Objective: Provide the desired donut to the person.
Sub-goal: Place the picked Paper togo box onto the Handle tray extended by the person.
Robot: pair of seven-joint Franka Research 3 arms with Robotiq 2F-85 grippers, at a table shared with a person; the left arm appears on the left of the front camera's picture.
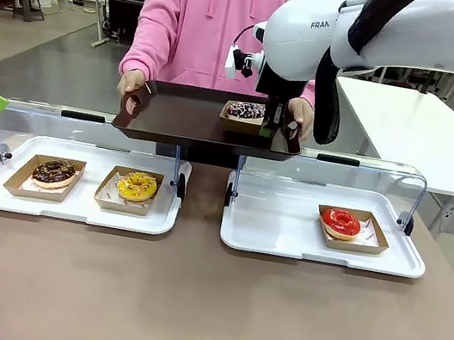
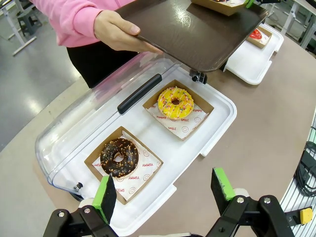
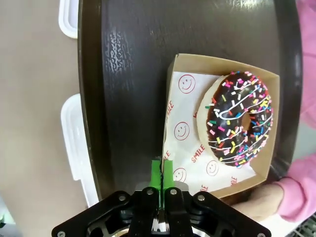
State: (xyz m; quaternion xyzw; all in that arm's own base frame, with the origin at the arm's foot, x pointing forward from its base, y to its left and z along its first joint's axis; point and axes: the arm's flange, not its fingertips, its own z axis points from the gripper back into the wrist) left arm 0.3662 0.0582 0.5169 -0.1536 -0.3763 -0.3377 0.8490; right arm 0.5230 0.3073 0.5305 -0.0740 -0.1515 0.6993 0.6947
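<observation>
Green-padded left gripper (image 2: 164, 187) hangs with jaws wide apart off to the left of the chocolate donut (image 2: 119, 157) and yellow donut (image 2: 176, 102) in the left case (image 2: 217, 118). Centre: person (image 1: 202, 9) holds a brown tray (image 1: 183, 119) (gripped at both ends), sprinkled donut (image 3: 239, 123) on it in its cardboard box (image 3: 222, 61); right gripper (image 3: 162, 173) is clamped tight on that box's wall. Far right: red donut (image 1: 341, 221) in the right case (image 1: 288, 224).

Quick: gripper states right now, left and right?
Left gripper: open, holding nothing.
Right gripper: shut on the edge of the sprinkled donut box.
</observation>
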